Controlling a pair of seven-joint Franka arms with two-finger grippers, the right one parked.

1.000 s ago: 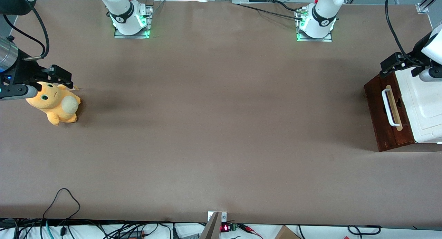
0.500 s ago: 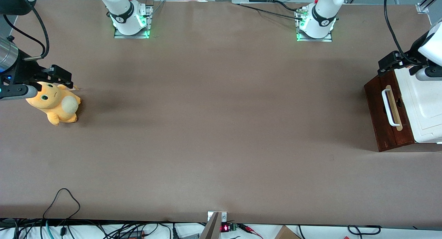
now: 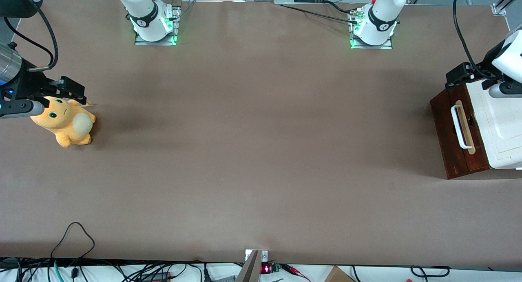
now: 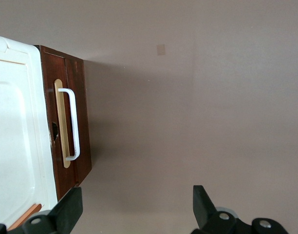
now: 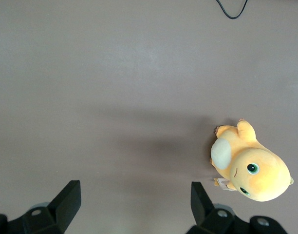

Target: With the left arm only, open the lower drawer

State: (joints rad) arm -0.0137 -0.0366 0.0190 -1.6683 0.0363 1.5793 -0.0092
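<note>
Brown table (image 3: pixel 261 151); spread fingers (image 4: pixel 71 207) above cabinet (image 3: pixel 499 123).

One small cabinet with a white moulded top (image 3: pixel 503 127) stands on the brown table (image 3: pixel 253 151), and one dark reddish-brown wooden lower drawer front (image 3: pixel 456 137) shows on it, carrying one white bar handle (image 3: pixel 458 127). One orange plush toy with a cream belly (image 3: pixel 65 123) lies toward the parked arm's end. One black-and-white left gripper (image 4: pixel 134 212) hangs above the table beside the cabinet, its two fingers (image 4: pixel 71 207) spread wide apart.

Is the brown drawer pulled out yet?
No, shut. The lower drawer front sits flush, no pale inside showing. The open gripper hangs above, not touching its handle.
</note>
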